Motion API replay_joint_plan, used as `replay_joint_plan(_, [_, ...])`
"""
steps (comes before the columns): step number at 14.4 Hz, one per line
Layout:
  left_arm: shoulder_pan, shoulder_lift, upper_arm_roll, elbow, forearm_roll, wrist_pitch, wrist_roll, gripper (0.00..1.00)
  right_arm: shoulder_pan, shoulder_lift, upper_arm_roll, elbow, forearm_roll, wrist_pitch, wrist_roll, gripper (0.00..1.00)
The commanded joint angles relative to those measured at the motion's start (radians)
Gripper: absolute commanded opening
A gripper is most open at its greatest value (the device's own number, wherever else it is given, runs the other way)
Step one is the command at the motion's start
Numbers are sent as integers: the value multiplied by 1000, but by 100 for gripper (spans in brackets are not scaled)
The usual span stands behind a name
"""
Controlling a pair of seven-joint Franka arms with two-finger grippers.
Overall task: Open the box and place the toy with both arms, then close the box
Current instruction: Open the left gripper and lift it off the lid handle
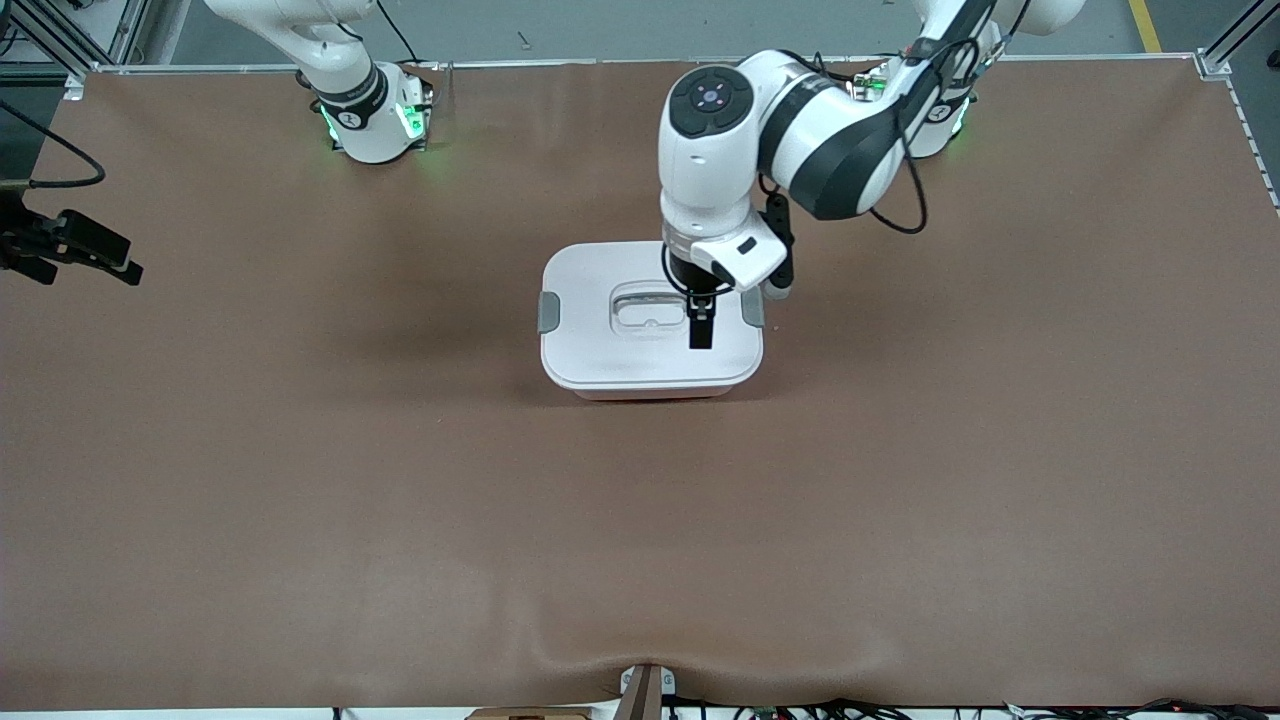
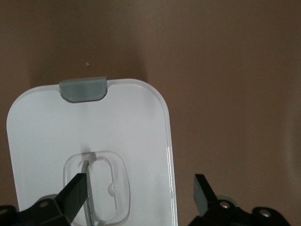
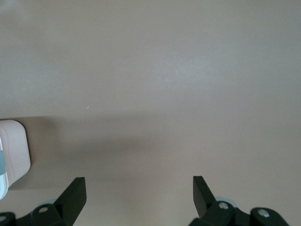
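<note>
The bench [image 1: 300, 480] carries the box [image 1: 600, 350] at its middle, lid on. The left end effector [image 2: 141, 193] hangs wide open over the lid's recessed handle [image 2: 101, 186], holding nothing. The right end effector [image 3: 138, 195] hovers wide open, empty, over bare bench.

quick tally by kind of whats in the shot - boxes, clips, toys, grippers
White rounded plastic box with lid on: 1
Grey side clips on the box: 2
Toys in view: 0
Black two-finger grippers: 2, the left gripper open over the lid, the right gripper open over bare table
Total: 5
</note>
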Motion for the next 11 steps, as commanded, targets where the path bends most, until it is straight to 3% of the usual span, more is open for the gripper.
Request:
replay_joint_plan(1, [50,-52,-7,-5,3,-59,117,100,-8,4,7,9,10,-6,-5,100])
replay_joint_plan(11, [229,-116,-9,37,-40,-162,524,100,-8,2,7,9,10,-7,-5,100])
